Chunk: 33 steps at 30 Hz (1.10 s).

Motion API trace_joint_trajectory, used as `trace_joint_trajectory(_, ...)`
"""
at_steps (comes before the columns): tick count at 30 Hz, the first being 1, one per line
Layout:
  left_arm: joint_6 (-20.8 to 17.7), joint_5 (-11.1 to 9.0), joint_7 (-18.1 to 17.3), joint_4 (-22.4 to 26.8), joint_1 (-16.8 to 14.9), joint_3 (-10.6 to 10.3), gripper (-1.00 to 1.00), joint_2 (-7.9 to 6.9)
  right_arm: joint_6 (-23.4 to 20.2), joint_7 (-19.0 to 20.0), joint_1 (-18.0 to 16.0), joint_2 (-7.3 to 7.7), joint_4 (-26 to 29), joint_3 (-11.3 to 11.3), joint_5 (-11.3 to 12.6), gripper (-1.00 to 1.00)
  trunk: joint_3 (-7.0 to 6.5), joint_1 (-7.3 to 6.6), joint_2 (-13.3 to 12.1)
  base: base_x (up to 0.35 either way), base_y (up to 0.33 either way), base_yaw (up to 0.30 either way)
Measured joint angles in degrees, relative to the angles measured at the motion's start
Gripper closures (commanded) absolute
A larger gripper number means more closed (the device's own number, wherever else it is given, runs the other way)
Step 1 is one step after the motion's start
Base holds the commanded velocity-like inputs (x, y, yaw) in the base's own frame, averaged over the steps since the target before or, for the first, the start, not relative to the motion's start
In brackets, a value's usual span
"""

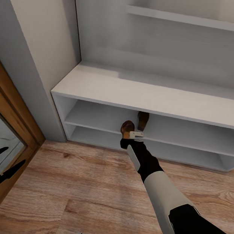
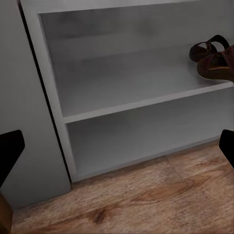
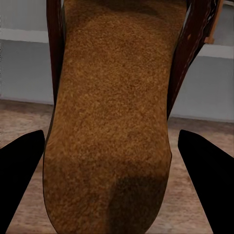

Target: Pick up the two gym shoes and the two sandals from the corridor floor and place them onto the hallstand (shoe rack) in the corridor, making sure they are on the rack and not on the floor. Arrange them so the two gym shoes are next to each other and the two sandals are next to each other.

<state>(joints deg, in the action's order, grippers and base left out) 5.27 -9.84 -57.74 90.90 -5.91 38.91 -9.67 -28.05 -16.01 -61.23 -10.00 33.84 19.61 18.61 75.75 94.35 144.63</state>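
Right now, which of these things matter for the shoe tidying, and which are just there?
Part of the job:
two sandals
shoe rack
right gripper

Just there:
mirror with wooden frame
wall
wooden floor
left gripper

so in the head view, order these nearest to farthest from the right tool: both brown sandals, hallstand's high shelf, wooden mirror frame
1. Brown leather sandal at the right tool, on the upper tier's front edge.
2. Second brown sandal, just behind, deeper on that tier.
3. Wooden mirror frame, far left.
4. High white shelf, up top.
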Motion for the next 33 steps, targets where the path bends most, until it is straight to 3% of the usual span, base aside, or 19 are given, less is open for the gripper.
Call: trace_joint_trajectory(33,0.0,0.0,-0.1,0.0,0.0,0.0,-1.00,0.00,0.0,-0.1,-0.6,0.00,0.0,0.0,0.5,1.00,0.00,0.00,0.0,0.000,0.000,0.000)
